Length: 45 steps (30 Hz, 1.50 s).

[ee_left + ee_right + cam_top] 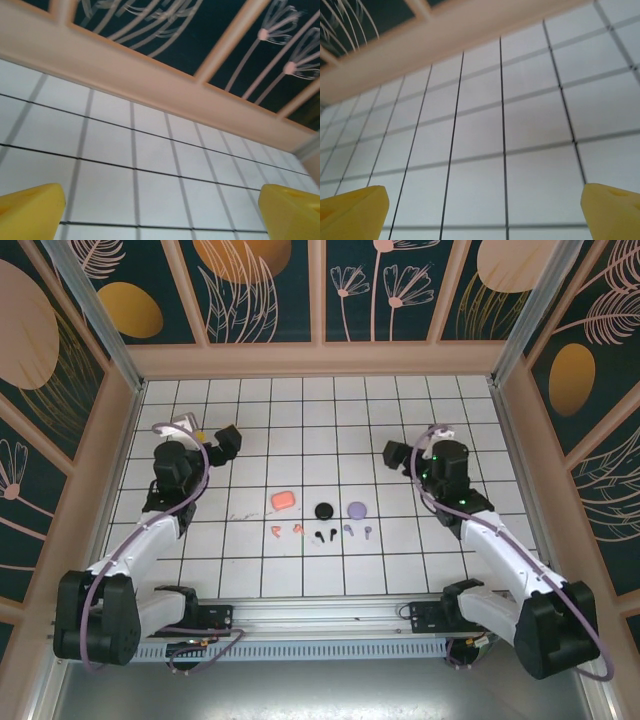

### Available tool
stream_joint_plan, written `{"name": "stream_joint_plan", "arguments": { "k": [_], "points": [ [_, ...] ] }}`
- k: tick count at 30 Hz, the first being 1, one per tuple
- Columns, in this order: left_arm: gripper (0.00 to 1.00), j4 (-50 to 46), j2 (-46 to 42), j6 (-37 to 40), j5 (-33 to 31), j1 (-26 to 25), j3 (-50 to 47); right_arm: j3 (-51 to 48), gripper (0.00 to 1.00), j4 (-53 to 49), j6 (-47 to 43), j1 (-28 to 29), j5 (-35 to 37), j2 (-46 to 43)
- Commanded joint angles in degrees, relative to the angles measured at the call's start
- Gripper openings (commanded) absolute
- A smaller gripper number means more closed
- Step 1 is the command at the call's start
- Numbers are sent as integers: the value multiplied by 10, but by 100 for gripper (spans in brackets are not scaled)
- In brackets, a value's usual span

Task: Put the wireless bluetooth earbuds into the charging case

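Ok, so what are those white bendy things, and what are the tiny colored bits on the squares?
Those are two robot arms bolted to a tiled table. One picture looks down from above. The other two come from cameras on the wrists; the yellow fingers belong to each arm's end effector. The left end effector and right end effector are open, holding nothing. In the middle sit an orange case, a black case and a lavender case, with six tiny matching earbuds lying just nearer the arms.
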Motion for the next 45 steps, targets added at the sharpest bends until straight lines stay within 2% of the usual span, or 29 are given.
{"name": "stream_joint_plan", "arguments": {
  "k": [1, 8, 15, 23, 29, 40, 45],
  "points": [
    [99, -22, -11, -86, 45, -23, 10, 18, 99, -86, 46, 36, 37, 16],
    [99, -26, -17, -92, 37, -66, -3, 41, 98, -184, 110, 112, 91, 52],
    [99, -108, 13, -78, -2, -70, 31, 83, 99, -268, 152, 164, 118, 91],
    [99, -184, 58, -86, -94, -70, 68, 137, 97, -330, 197, 194, 119, 162],
    [99, -257, 103, -104, -128, -70, 125, 169, 94, -347, 215, 215, 116, 220],
    [99, -265, 123, -105, -101, -70, 139, 254, 85, -396, 235, 273, 151, 340],
    [99, -248, 116, -100, -81, -70, 126, 261, 81, -402, 238, 278, 159, 357]
  ]
}}
